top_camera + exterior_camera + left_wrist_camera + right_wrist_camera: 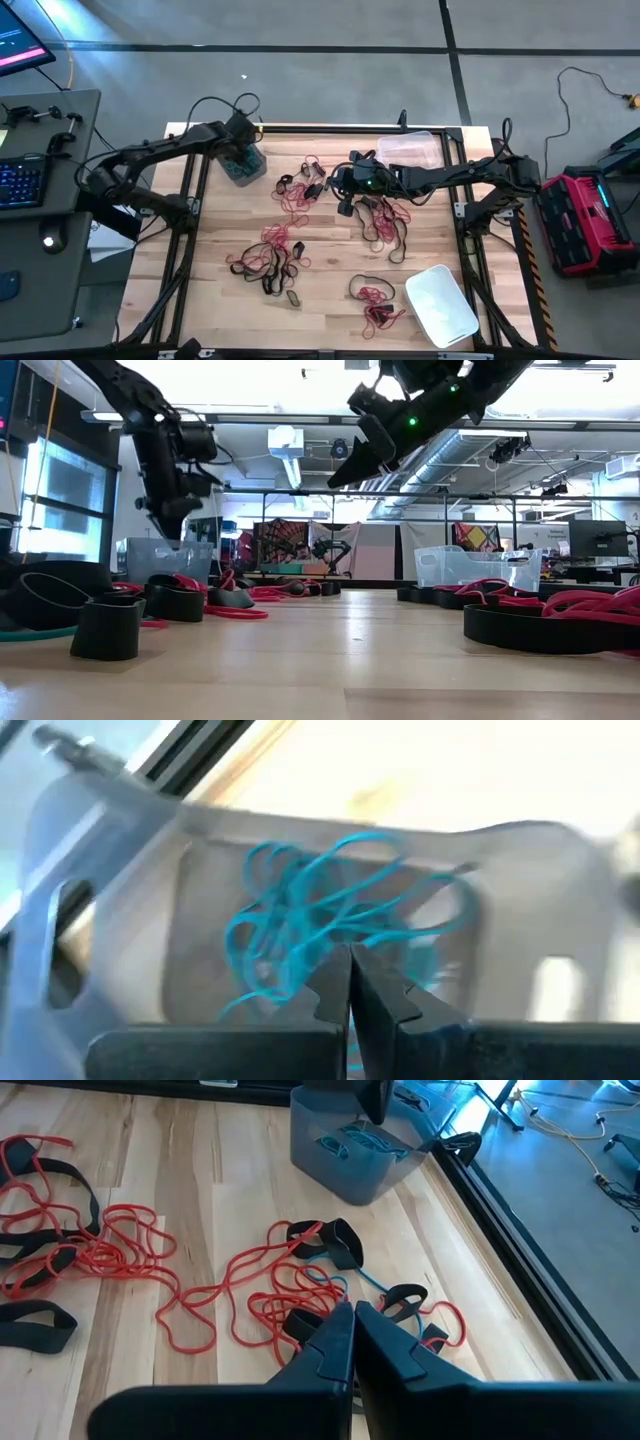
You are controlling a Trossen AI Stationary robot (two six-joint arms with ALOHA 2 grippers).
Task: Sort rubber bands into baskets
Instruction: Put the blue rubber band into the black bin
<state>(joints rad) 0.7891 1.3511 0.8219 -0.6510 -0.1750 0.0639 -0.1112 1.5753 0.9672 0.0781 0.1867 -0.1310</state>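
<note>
Black fingers of the left gripper (348, 982) stand pressed together with teal bands between them, poised directly over the grey basket (243, 163); below their tips lies a tangle of teal bands (330, 915), already sorted. The right gripper (352, 1342) is likewise closed but empty, hanging above the table over a knot of red bands (285, 1295) and black bands (335, 1240) with one teal strand (372, 1283) threaded through, just ahead of its tips. To do the next pick well, I judge it should open narrowly, come down on the teal strand where it lies free of the red, and lift slowly so the tangle falls away. The clear basket (415, 150) sits behind the right gripper, the white basket (441, 305) farther off at the near edge.
</note>
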